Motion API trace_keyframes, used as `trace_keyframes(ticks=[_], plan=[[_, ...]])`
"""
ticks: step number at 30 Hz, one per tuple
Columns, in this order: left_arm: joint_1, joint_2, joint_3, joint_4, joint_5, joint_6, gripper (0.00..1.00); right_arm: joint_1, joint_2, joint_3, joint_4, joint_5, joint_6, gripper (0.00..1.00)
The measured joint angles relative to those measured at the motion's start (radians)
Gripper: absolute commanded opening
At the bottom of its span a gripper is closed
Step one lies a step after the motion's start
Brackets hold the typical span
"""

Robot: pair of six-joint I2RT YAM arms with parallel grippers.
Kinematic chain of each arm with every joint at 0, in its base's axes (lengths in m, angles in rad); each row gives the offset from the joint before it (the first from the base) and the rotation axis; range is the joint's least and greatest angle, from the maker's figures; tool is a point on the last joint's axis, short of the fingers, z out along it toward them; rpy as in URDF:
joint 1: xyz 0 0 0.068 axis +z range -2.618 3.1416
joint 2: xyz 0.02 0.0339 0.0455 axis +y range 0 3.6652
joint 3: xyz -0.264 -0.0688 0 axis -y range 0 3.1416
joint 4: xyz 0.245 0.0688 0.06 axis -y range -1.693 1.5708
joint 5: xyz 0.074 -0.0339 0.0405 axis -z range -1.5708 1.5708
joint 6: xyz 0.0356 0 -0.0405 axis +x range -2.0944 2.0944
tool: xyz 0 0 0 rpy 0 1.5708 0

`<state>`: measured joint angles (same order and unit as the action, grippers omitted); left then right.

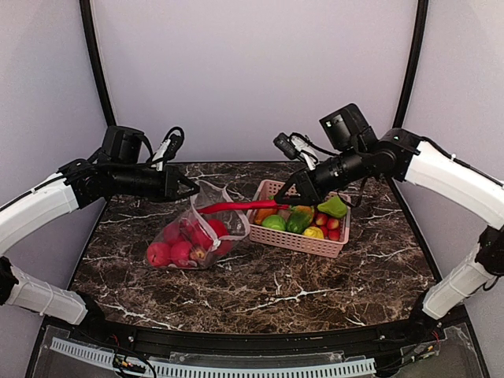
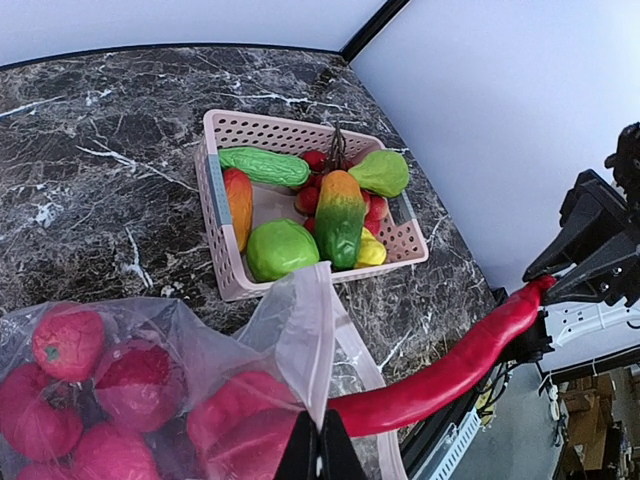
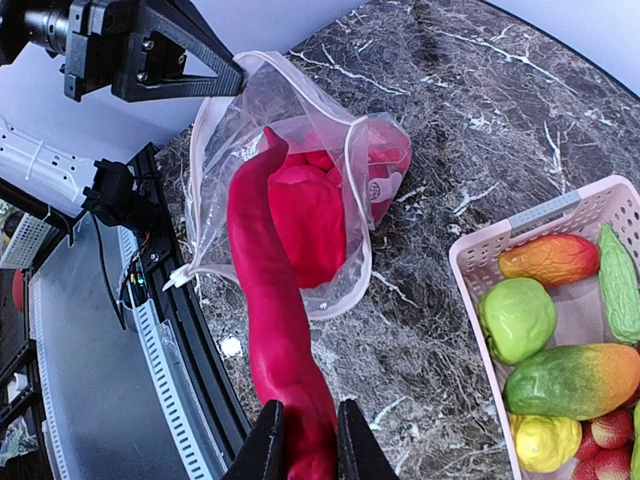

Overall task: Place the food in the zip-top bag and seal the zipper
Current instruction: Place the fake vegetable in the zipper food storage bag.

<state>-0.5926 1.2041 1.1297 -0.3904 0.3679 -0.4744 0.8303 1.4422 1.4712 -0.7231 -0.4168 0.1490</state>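
The clear zip-top bag (image 1: 206,236) lies left of centre with several red toy fruits (image 1: 169,250) inside. My left gripper (image 1: 191,189) is shut on the bag's upper mouth edge with its pale zipper strip (image 2: 322,340) and holds the mouth open. My right gripper (image 1: 285,201) is shut on the end of a long red chili pepper (image 1: 233,207), whose tip reaches into the bag's mouth. In the right wrist view the pepper (image 3: 270,300) runs from my fingers (image 3: 266,450) into the open bag (image 3: 330,170). In the left wrist view the pepper (image 2: 450,370) crosses behind the bag's edge.
A pink lattice basket (image 1: 315,242) stands right of the bag, holding green, orange, yellow and small red toy produce (image 1: 298,221). It also shows in the left wrist view (image 2: 225,200) and right wrist view (image 3: 470,270). The dark marble table's front edge (image 1: 260,329) is near.
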Motion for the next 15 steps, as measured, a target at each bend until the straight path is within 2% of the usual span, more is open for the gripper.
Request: trace_keyframes(ticks=[5, 15], plan=[[0.0, 0.0, 0.0, 0.0, 0.037, 0.009, 0.01, 0.075, 0.132, 0.136, -0.016, 0.064, 0.031, 0.17], [-0.013, 0.003, 0.016, 0.0, 0.063, 0.011, 0.01, 0.238, 0.48, 0.522, -0.063, 0.259, 0.089, 0.17]])
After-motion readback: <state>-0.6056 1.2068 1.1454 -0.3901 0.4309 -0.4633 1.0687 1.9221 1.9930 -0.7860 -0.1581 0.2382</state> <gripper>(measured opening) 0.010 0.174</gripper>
